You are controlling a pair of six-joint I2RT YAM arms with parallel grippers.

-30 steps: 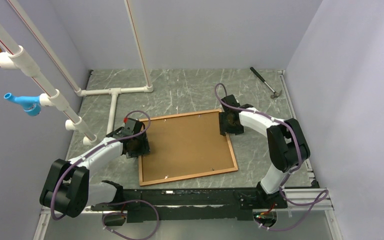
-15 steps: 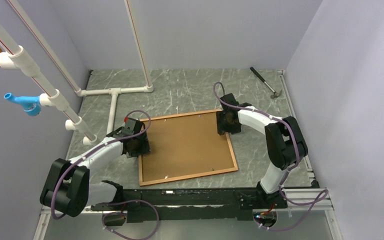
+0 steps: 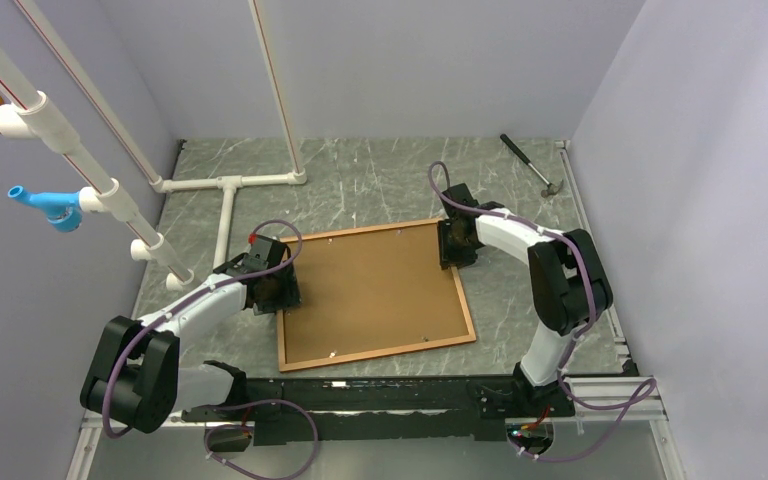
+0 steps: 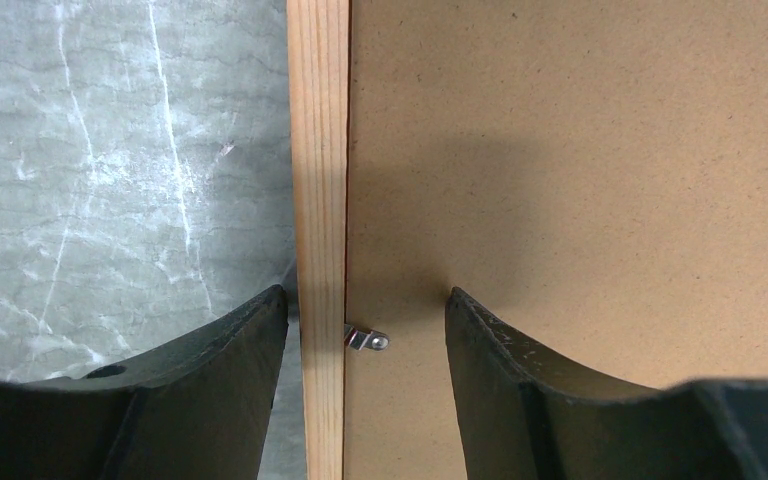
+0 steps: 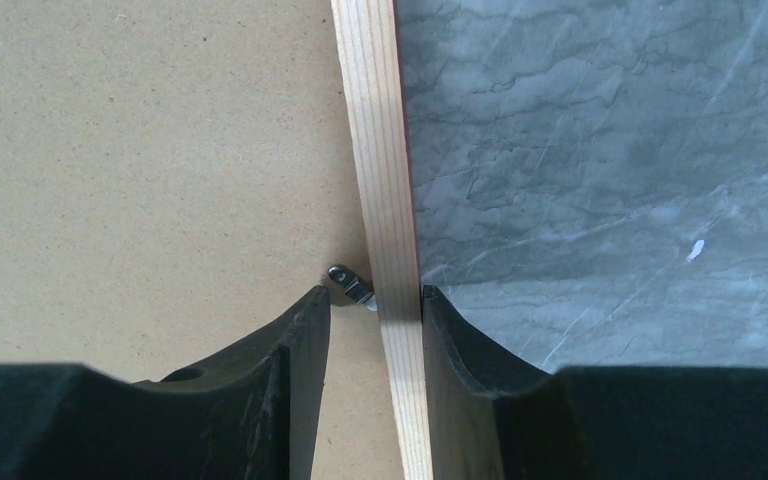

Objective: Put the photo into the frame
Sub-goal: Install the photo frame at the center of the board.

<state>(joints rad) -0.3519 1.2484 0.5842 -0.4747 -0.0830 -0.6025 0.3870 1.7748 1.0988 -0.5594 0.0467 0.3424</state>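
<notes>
Frame lay back-up on the table, with a brown backing panel filling it. At its 9 o'clock rail the left gripper straddled the wood, released. At 2 o'clock the right gripper was clenched across the rail and a metal clip.

light: bright, even, overhead | shadows: soft, faint | focus: sharp | top view: wide-angle lean at edges

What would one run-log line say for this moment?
left gripper: open astride frame left rail | right gripper: tight astride right rail, grip unclear | backing panel: in frame | photo: not seen
</notes>
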